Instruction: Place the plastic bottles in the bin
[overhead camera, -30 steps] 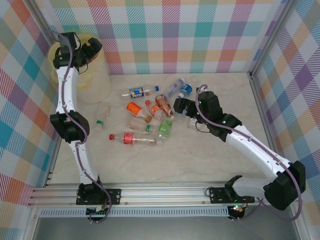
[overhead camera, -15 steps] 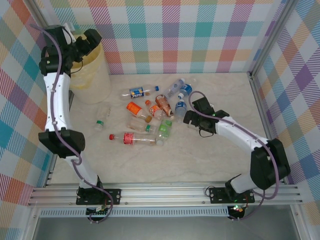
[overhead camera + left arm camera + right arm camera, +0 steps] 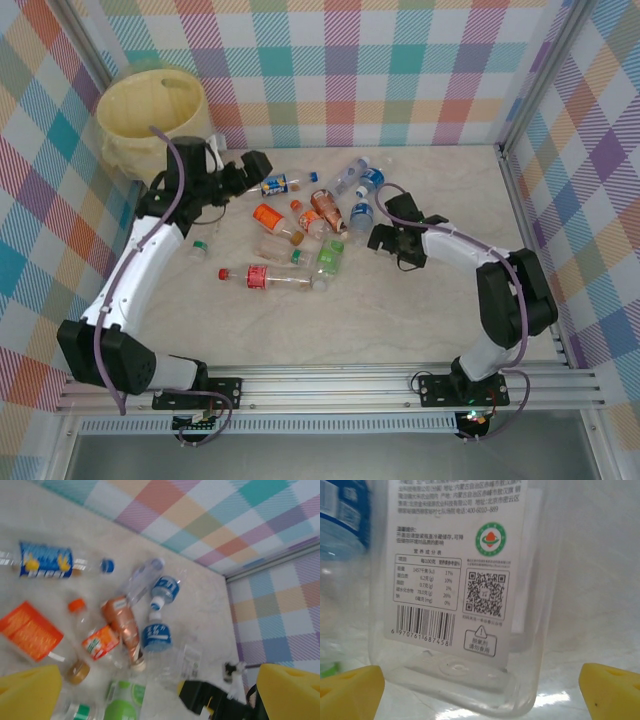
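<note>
Base of the white-labelled bottle point(image 3: 465, 580) sits between the spread, empty fingers of the right gripper point(image 3: 480, 690), right of the pile point(image 3: 300, 235), long axis pointing away; the open left gripper point(image 3: 238, 165) hangs nearer the bin point(image 3: 150, 110).

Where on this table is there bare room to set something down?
Bare tabletop runs along the near side, between the bottles and the metal rail, and in the far right corner beyond the right arm. The middle is crowded with bottles.

surface: pale marble table point(image 3: 400, 320) | lying clustered mid-table: plastic bottles point(image 3: 268, 215) | far-left corner: bin point(image 3: 125, 150) upright
</note>
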You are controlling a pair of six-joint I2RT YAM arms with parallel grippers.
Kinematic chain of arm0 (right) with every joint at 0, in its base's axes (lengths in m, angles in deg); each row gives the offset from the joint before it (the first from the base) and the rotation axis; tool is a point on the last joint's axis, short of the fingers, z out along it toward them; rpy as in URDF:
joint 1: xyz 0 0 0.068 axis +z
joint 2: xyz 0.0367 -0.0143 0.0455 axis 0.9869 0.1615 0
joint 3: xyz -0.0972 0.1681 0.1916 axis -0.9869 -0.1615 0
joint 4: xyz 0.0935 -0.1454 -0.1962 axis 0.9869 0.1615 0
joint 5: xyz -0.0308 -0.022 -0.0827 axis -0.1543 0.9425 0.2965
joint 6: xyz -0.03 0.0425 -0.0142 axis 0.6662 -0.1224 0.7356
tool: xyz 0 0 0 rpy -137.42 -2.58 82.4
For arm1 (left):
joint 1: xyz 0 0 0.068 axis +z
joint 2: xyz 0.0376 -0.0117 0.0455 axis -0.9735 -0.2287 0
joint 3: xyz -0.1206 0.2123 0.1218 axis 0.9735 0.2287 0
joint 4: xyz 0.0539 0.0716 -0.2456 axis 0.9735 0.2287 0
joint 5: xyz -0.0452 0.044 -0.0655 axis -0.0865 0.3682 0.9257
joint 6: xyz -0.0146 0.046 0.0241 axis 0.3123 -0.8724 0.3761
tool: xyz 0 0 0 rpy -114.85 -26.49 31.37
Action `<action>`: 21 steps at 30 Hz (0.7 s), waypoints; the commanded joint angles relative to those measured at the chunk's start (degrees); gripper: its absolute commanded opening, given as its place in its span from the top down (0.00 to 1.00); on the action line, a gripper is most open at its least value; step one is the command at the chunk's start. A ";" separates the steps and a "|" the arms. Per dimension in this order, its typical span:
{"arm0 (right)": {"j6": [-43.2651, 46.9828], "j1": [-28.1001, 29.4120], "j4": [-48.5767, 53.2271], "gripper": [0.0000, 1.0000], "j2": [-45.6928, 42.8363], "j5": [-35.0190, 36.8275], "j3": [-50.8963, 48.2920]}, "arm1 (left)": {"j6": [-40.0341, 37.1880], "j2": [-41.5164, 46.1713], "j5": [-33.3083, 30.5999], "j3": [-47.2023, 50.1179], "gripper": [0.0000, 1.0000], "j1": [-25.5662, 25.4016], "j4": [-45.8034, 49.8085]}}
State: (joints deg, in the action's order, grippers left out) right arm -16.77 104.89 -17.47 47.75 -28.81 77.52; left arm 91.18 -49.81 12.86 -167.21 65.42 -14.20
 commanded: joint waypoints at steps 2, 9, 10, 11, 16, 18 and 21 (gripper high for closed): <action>2.34 0.01 -1.03 0.00 2.29 -1.38 2.09 | -1.00 3.56 -5.54 1.28 0.00 0.02 2.28; 1.78 0.03 -3.13 0.00 2.31 -1.71 1.77 | -6.62 6.42 -10.16 0.62 0.00 0.02 8.83; 1.63 -0.01 -3.01 0.00 3.12 -1.47 2.24 | -6.57 6.73 -10.78 0.98 0.00 0.02 8.76; 1.16 0.03 -2.70 0.00 4.09 -0.63 2.81 | -6.63 6.85 -11.07 1.31 0.00 0.02 8.51; -0.85 -0.01 -3.04 0.00 7.44 3.38 3.26 | -5.79 6.79 -10.26 2.45 0.00 0.02 7.72; -0.42 0.00 -3.80 0.00 7.76 3.76 3.00 | -5.61 6.95 -10.02 2.83 0.00 0.01 7.65; 1.38 0.00 -4.98 0.02 7.52 4.78 2.22 | -4.93 6.88 -9.17 3.31 0.00 0.02 7.71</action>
State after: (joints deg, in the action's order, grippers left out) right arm -16.27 104.89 -20.59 55.36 -26.30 79.97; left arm 86.37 -43.60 3.37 -164.72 65.42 -7.23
